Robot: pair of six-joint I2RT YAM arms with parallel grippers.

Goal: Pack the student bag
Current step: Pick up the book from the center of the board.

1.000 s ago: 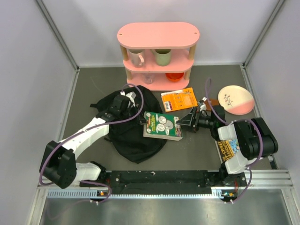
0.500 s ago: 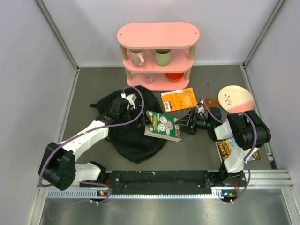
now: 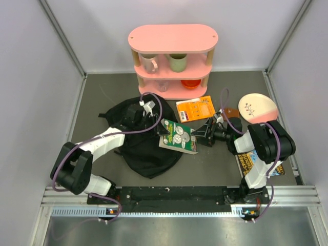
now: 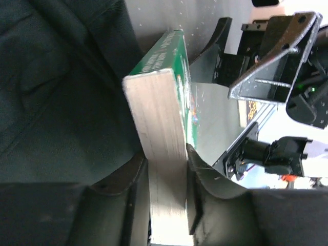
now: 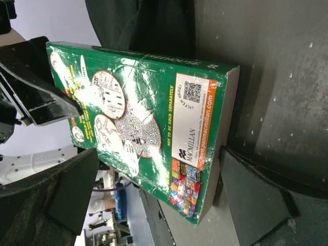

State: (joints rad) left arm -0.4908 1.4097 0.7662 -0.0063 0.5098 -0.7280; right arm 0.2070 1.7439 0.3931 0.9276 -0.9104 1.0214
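The left gripper [image 4: 166, 177] pinches the page side of a thick green paperback book [image 3: 178, 136]. The right gripper [image 5: 161, 195] is spread around the book's other end. The book touches the floppy black fabric student bag [image 3: 139, 149], which lies left of centre. The pink oval shelf [image 3: 172, 38] holds two mugs [image 3: 149, 63].

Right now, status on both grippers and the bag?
Status: left gripper shut on green book, page edge. The right gripper straddles its other end, grip unclear. The student bag is slumped beside the book; book not in yet.
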